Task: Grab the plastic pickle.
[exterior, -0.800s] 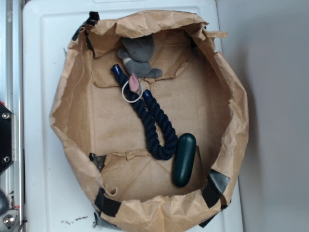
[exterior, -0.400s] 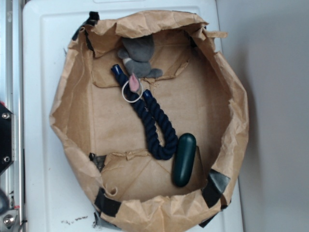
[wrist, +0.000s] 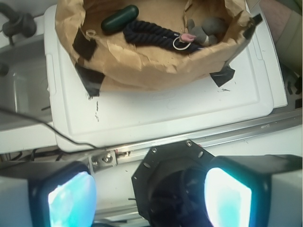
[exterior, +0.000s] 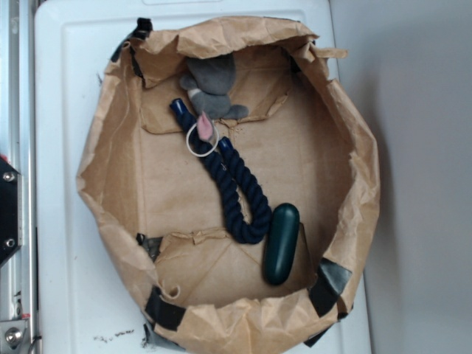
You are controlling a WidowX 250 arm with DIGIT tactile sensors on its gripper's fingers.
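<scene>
The plastic pickle is a glossy dark green capsule lying on the floor of the brown paper bag, near its lower right side, right beside the bend of the navy rope. In the wrist view the plastic pickle shows at the top left, inside the bag. My gripper is open, far back from the bag over the black base plate, with nothing between its pale blue pads. The exterior view does not show the gripper.
A grey plush toy with a pink tag and a white ring lies at the bag's far end. The bag sits on a white plastic lid. A metal rail and a black mount lie between the gripper and the bag.
A dark rounded part of the arm at the lower left edge of the exterior view has gone out of sight. The pickle, rope and toy have not moved.
</scene>
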